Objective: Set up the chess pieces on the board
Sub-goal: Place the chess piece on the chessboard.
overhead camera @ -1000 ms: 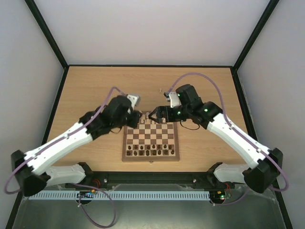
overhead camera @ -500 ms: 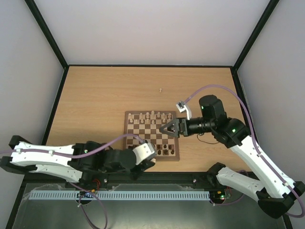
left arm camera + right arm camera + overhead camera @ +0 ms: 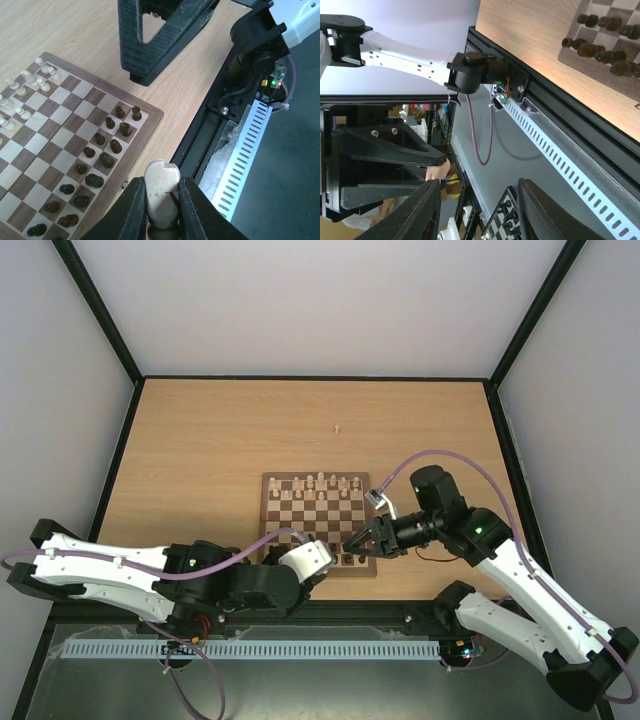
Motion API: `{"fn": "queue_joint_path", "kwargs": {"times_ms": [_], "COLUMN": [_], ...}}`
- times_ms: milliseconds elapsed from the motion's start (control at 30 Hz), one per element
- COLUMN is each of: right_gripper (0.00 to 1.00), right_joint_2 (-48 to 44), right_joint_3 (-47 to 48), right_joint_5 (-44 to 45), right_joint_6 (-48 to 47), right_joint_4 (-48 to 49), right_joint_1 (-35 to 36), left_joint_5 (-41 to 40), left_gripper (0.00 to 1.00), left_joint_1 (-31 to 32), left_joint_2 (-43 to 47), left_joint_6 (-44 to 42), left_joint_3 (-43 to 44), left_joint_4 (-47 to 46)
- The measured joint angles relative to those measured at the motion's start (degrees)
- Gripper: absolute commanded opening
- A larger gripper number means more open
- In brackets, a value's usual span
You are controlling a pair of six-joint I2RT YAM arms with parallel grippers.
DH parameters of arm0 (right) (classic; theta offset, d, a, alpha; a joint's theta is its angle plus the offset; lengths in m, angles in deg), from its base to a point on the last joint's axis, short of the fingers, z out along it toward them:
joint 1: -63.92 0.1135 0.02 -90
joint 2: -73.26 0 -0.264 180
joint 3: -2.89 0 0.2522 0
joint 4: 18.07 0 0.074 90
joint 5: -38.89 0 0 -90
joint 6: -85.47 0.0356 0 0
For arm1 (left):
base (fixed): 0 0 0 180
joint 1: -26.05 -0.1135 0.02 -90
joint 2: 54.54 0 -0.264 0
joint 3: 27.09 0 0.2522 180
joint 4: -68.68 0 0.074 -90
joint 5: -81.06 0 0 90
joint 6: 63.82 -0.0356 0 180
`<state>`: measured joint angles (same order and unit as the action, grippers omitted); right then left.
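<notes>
Pale walls (image 3: 320,300), black corner struts (image 3: 100,310), light wood tabletop (image 3: 200,430).

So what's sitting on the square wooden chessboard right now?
Pale cream chessmen line the far rows of the chessboard; dark brown chessmen line the near rows. From above, the left arm covers the near-left corner, so pieces there are unconfirmed.

You're getting no readable txt, labels, brands or nos. in any view; nothing legible is showing on the board (image 3: 318,523) or surface (image 3: 200,440).
</notes>
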<state>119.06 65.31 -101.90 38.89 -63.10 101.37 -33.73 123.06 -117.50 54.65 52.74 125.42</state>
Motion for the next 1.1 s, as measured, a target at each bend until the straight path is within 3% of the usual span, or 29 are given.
{"fn": "queue_joint_path", "kwargs": {"times_ms": [467, 1100], "right_gripper": [0.30, 0.29], "right_joint_2": [3.39, 4.59], "right_joint_3": [-2.01, -1.81], "right_joint_5": [-1.25, 1.33], "right_joint_6": [2.29, 5.75], "right_joint_4": [7.19, 12.31], "right_joint_1": [7.08, 14.36], "left_joint_5": [-1.01, -0.70], "left_gripper": [0.12, 0.12], "left_joint_1": [0.00, 0.00], "left_joint_2": [-0.02, -0.04], "left_joint_6": [0.00, 0.26], "left_joint_3": [0.00, -1.29], "left_joint_4": [-0.31, -1.57]}}
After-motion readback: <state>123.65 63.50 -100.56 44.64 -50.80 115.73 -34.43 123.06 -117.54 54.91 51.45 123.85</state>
